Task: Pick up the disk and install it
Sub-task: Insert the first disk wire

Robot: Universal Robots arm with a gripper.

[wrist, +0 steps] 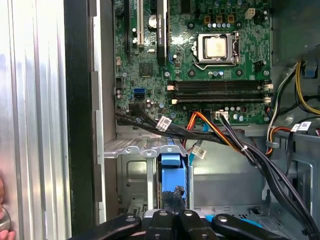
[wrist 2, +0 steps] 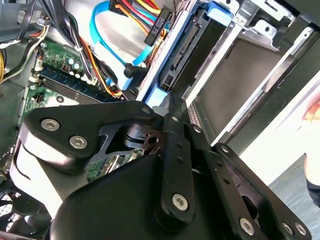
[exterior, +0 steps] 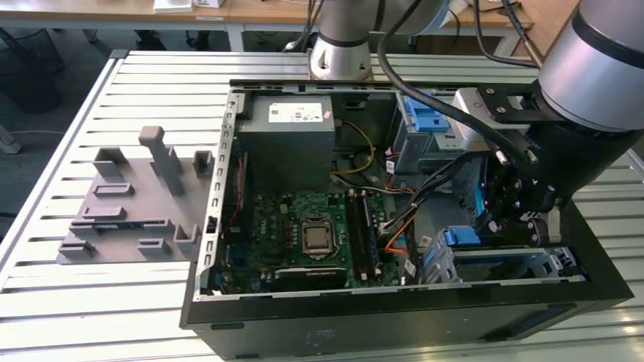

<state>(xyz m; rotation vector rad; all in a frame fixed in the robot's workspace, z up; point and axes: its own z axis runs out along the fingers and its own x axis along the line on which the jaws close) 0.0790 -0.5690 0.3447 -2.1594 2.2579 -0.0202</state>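
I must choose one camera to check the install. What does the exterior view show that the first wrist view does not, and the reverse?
Exterior view: the grey fixture plate on the slatted table, the power-supply box and the arm's base.
First wrist view: the disk edge-on in its blue carrier, between the walls of the grey drive cage.
Both: the motherboard with its processor socket, and the gripper at the cage.
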